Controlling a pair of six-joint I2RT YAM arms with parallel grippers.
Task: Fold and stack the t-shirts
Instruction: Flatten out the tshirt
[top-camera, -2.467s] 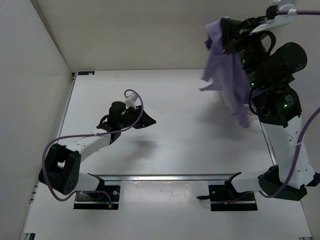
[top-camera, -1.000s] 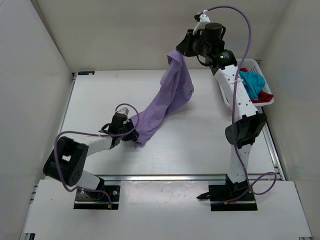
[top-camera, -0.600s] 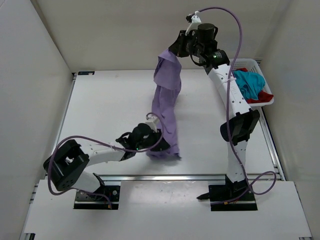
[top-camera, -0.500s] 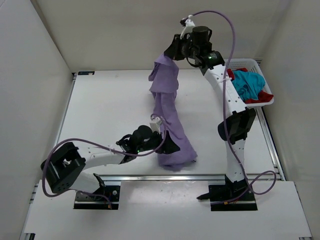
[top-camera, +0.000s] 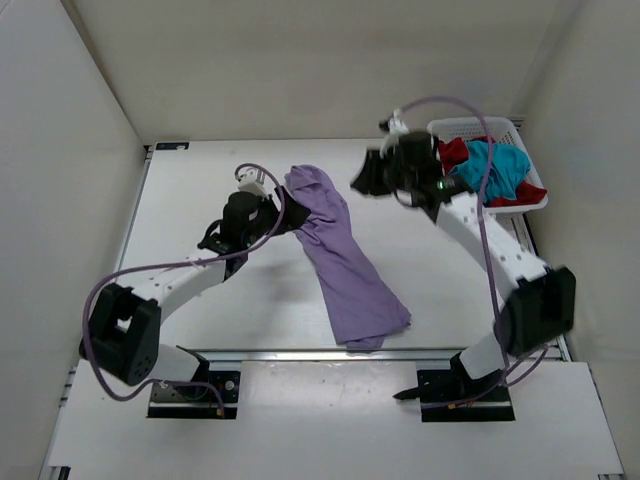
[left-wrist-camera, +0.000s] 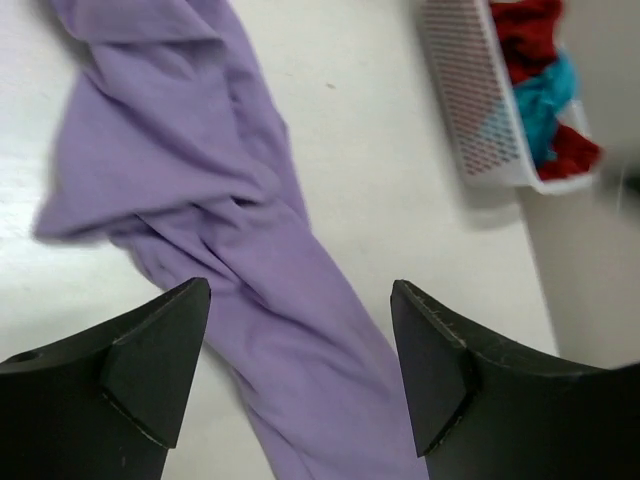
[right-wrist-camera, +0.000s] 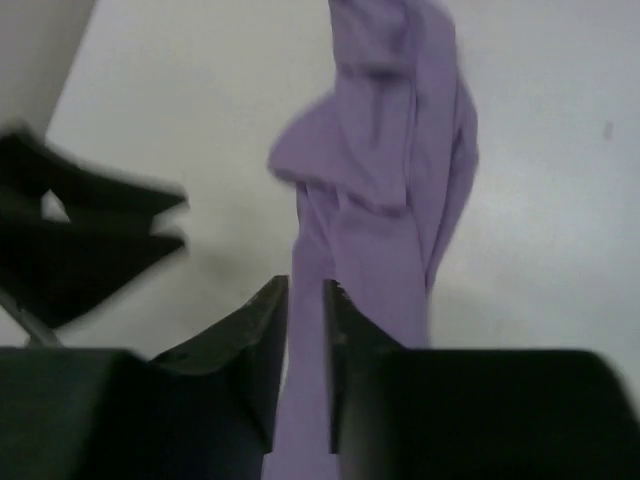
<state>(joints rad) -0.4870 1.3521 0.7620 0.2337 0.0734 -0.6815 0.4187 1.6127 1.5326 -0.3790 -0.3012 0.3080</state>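
Observation:
The lavender t-shirt (top-camera: 345, 265) lies crumpled in a long strip on the table, running from the back middle toward the front. My left gripper (top-camera: 283, 218) hovers at the shirt's upper left end, jaws wide open with nothing between them (left-wrist-camera: 300, 288); the shirt (left-wrist-camera: 200, 170) shows below. My right gripper (top-camera: 362, 180) hangs just right of the shirt's top end. Its jaws (right-wrist-camera: 306, 283) stand narrowly apart, gripping nothing, with the shirt (right-wrist-camera: 390, 130) on the table beyond them. The red t-shirt (top-camera: 455, 152) and the teal t-shirt (top-camera: 495, 165) sit bunched in the basket.
The white lattice basket (top-camera: 470, 122) stands at the table's back right corner, also in the left wrist view (left-wrist-camera: 460, 100). White walls close in the table at the back and on the left. Both arm bases sit at the near edge.
The lavender shirt hung from my raised right gripper; now it lies on the table. The right arm has come down and its jaws have parted. The left gripper moved back left and opened wider.

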